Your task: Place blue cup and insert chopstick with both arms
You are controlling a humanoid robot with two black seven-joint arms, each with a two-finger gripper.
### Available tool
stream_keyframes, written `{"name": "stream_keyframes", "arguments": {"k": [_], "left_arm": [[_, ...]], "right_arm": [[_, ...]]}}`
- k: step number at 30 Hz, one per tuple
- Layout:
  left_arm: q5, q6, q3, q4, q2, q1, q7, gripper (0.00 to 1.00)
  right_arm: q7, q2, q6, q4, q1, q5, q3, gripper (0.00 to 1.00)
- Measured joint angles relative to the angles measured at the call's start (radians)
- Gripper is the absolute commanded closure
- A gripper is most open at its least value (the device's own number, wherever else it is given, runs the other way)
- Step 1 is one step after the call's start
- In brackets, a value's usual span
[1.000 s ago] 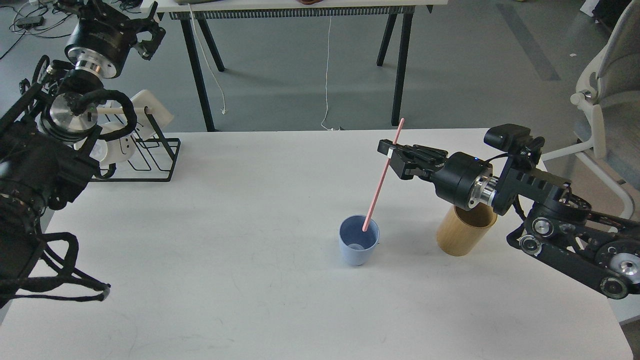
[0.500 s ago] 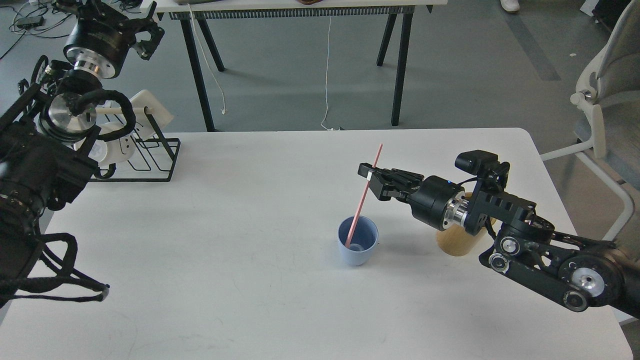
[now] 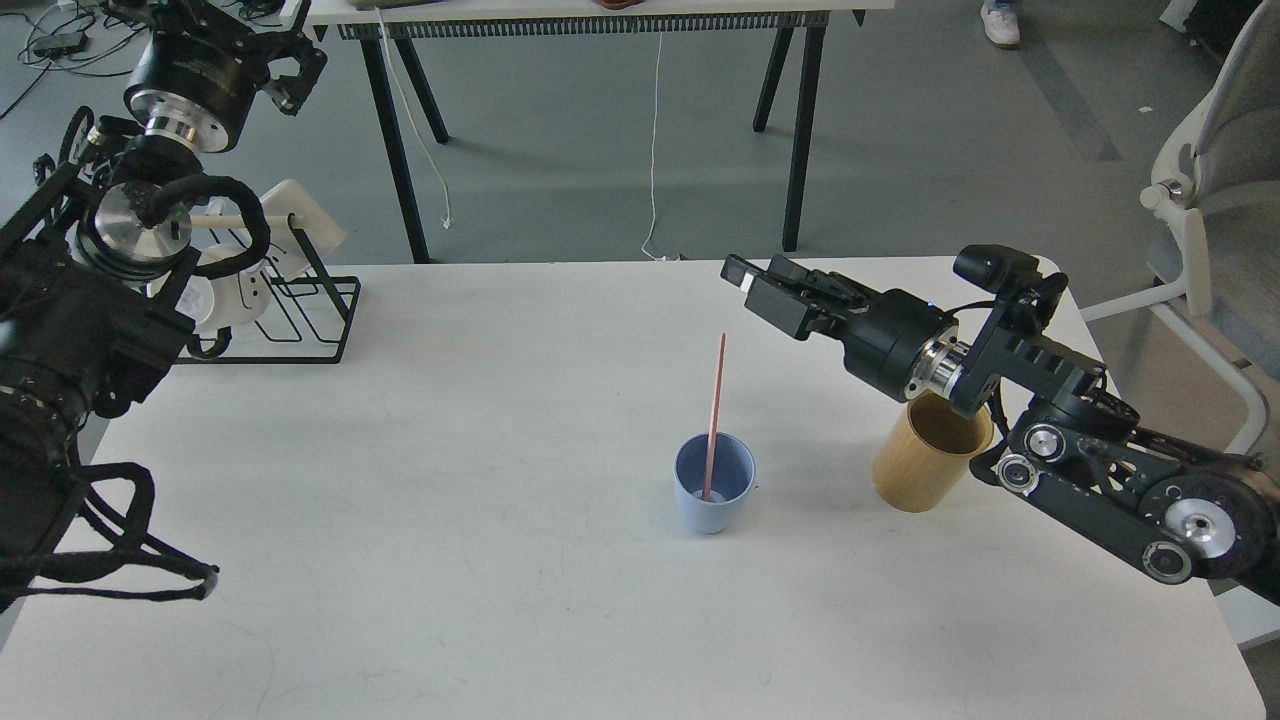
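Note:
The blue cup stands upright on the white table, right of centre. The pink chopstick stands in the cup, nearly upright, its lower end at the cup's bottom, and nothing holds it. My right gripper is open and empty, up and to the right of the stick's top end and clear of it. My left gripper is raised at the far top left, above the wire rack, with its clawed fingers apart and empty.
A tan wooden cylinder holder stands to the right of the cup, under my right forearm. A black wire rack with white pieces and a pale rod stands at the table's back left corner. A grey chair is off the table's right side.
My right gripper lowered the pink stick into the cup, let it go, and moved up and back to the right. The stick now stands free in the cup. The left arm barely moved.

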Motion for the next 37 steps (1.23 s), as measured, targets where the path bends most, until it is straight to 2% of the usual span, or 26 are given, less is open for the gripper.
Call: {"name": "stream_keyframes", "arguments": {"k": [6,12,14,17,23,27,32,37], "left_arm": [[0.000,0.000,0.002,0.000,-0.001,0.001,-0.001,0.01],[0.002,0.000,0.008,0.004,-0.025,0.008,-0.003,0.01],[0.002,0.000,0.008,0.005,-0.027,0.008,-0.003,0.01],[0.002,0.000,0.008,0.006,-0.027,0.008,-0.003,0.01],[0.000,0.000,0.007,0.006,-0.029,0.008,-0.003,0.01],[-0.001,0.000,0.004,0.006,-0.045,0.008,-0.004,0.01],[-0.001,0.000,0.003,0.006,-0.069,0.013,-0.028,0.01],[-0.004,0.000,0.004,0.001,-0.076,0.036,-0.032,0.01]], "right_arm": [[0.008,0.011,0.009,-0.077,0.026,0.292,0.176,0.00],[0.059,0.087,0.023,-0.292,0.106,0.709,0.218,0.00],[0.090,0.099,0.064,-0.370,0.133,0.843,0.221,0.00],[0.114,0.113,0.158,-0.478,0.162,1.017,0.224,0.00],[0.107,0.175,0.374,-0.735,0.194,1.317,0.263,0.00],[0.106,0.215,0.492,-0.879,0.222,1.407,0.274,0.00],[0.106,0.238,0.511,-0.927,0.233,1.454,0.335,0.00],[0.092,0.236,0.520,-0.927,0.262,1.460,0.379,0.00]]}}
